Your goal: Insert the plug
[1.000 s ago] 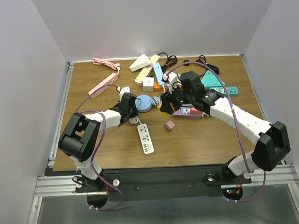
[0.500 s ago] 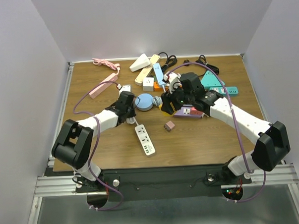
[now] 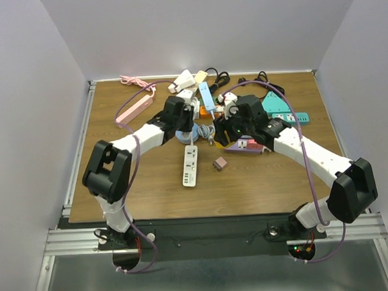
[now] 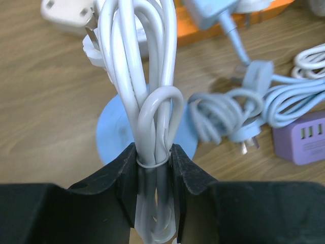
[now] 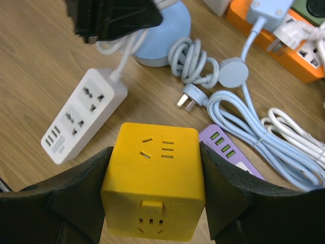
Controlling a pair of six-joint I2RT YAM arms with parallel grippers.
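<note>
Above the worktop, my left jaws clench the white bundled cord, its plug apparently at the far end, not yet inserted; my right jaws grasp the yellow cube socket nearby.

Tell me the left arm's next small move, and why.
Probably raise the left gripper, shut on the bundled white cord, and swing the cord's free end toward the yellow cube socket, which the right gripper holds with a socket face showing. The cord is gripped and the cube is held ready, but the two are apart.
</note>
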